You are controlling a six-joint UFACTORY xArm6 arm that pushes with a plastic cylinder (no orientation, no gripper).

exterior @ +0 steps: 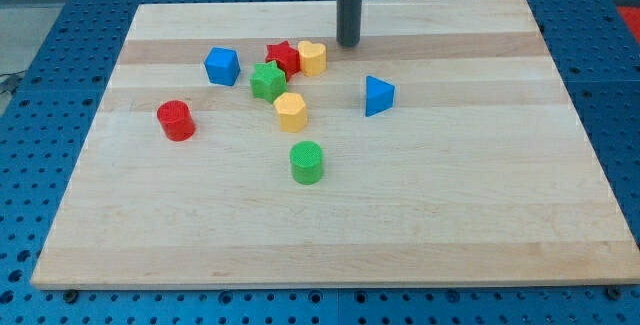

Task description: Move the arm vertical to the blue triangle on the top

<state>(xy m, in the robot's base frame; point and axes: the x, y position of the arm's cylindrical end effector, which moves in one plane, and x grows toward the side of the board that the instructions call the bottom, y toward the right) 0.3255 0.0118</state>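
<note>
Blue triangle (378,96) lies right of centre on the wooden board (330,235), just below and slightly right of my tip (348,44), clear of it. The tip is a bare rod end, nothing held.

Left to right: red cylinder (176,120), blue cube (222,66), green star (267,81), red star (283,57), yellow hexagon (291,111), green cylinder (307,162), yellow heart (312,58). Two each of red, blue, green and yellow. No readable writing.

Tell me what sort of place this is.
Probably a robotics lab bench. A bare wooden board lies on a blue perforated mounting table, small coloured blocks such as the blue triangle are scattered on it, and my tip hovers low beside them.
</note>
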